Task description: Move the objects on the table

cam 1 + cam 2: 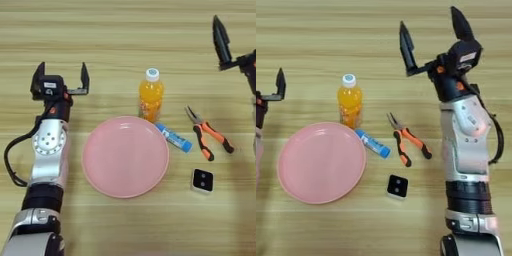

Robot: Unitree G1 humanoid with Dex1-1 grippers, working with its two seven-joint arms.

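The right gripper (433, 37) hangs over the far part of the table (125, 30), its 2 black fingers spread wide and holding nothing, well beyond the pliers (408, 140). The left gripper (61, 76) is spread just as wide and just as empty, out to the left of the bottle (151, 96) and beyond the plate's (125, 156) left rim. Neither touches anything.

Nothing looks picked yet. If the right gripper goes for the pliers, I would bring it straight down over the orange handles and turn the wrist so the fingers close across them, not along them; the handles are thin and lie flat, so the fingers need to go nearly to the wood.

The pliers lie on a diagonal, jaws pointing away and to the left, handles splaying toward the near right. The tube (173, 137) also lies diagonally, one end just beside the plate's rim near the bottle's foot, the blue end toward the near right. The bottle stands upright, cap up. The block (202, 180) sits flat, near of the pliers.
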